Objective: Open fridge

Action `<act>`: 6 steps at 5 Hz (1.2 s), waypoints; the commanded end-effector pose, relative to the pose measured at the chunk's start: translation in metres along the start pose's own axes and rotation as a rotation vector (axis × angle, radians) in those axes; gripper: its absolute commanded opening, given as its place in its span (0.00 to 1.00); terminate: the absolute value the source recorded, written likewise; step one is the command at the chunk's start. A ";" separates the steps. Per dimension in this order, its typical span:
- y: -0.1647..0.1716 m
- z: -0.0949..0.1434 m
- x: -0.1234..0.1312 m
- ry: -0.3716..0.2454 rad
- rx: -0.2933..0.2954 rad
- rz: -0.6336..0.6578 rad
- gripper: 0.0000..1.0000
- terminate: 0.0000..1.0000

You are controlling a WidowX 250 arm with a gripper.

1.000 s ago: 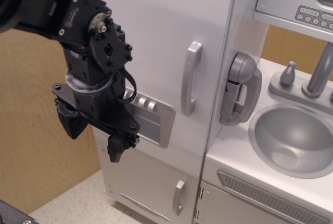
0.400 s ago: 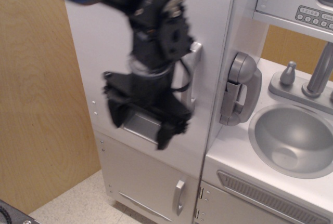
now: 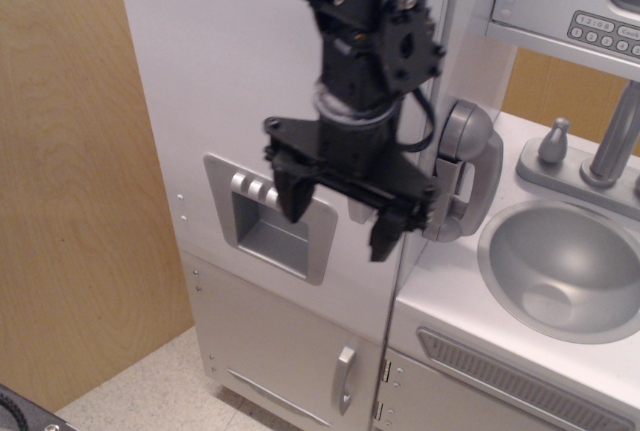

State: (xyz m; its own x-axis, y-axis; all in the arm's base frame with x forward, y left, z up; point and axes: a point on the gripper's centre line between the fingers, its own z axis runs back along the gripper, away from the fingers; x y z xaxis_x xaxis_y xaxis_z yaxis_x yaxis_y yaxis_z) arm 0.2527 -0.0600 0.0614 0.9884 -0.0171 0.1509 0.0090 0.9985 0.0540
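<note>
Gripper (image 3: 340, 216) swings right from the dispenser panel (image 3: 272, 226) | jaws spread wide, empty, now covering the bar handle | fridge (image 3: 230, 91) door shut | grab comes next

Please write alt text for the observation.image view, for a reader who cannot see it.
A black robot arm holds its open gripper in front of the closed white fridge, hiding most of the door handle. The grey dispenser panel sits to its left, a toy phone and sink to its right.
</note>
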 end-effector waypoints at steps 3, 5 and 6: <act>0.036 0.012 0.062 -0.200 0.031 0.087 1.00 0.00; 0.024 -0.001 0.072 -0.227 0.046 0.048 1.00 0.00; 0.022 -0.003 0.075 -0.259 0.056 0.043 1.00 0.00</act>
State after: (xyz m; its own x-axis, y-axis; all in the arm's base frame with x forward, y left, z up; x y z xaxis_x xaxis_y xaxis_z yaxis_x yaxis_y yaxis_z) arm 0.3215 -0.0389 0.0574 0.9308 0.0025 0.3655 -0.0434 0.9937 0.1037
